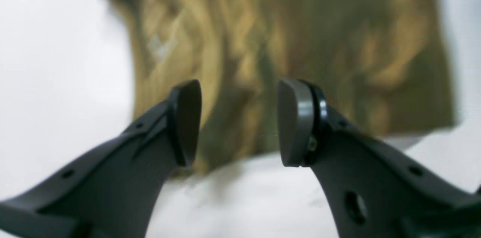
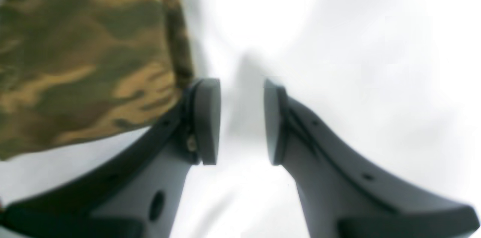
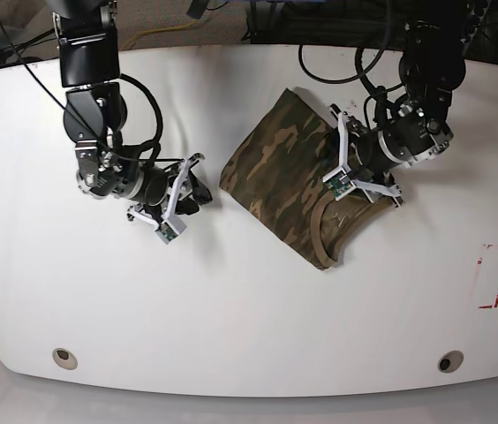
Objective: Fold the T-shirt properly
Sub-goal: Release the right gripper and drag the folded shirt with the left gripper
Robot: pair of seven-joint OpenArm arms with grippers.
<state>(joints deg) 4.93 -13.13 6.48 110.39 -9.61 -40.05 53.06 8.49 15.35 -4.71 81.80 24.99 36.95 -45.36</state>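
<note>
The desk (image 3: 249, 300) is white and mostly bare; the shirt (image 3: 275, 181) lies on its far-right part as a compact, skewed bundle, its collar (image 3: 324, 243) curling out at the near corner. It looks partly folded, though the layers under the top one cannot be judged.

The left gripper (image 3: 344, 155) hangs over the shirt's right edge, jaws standing well apart with nothing between them; the wrist view shows only blurred camouflage beyond the pads. The right gripper (image 3: 181, 196) hovers over bare desk just left of the shirt, clear of the cloth, jaws narrower but also parted and empty.

Risks, as I judge them:

- The bundle sits at a slant. Any fold made along the arms' line would come out crooked unless the cloth is squared first.
- If the left jaws drop and close here, they may catch only the top layer, or several at once, and lifting would peel or drag the stack instead of folding it.
- The right gripper is beside the edge, not over it; closing as it stands would pinch nothing.
- The loose collar could bunch up inside a fold.
- Pulling with one arm alone would slide the bundle across the smooth desk.
</note>
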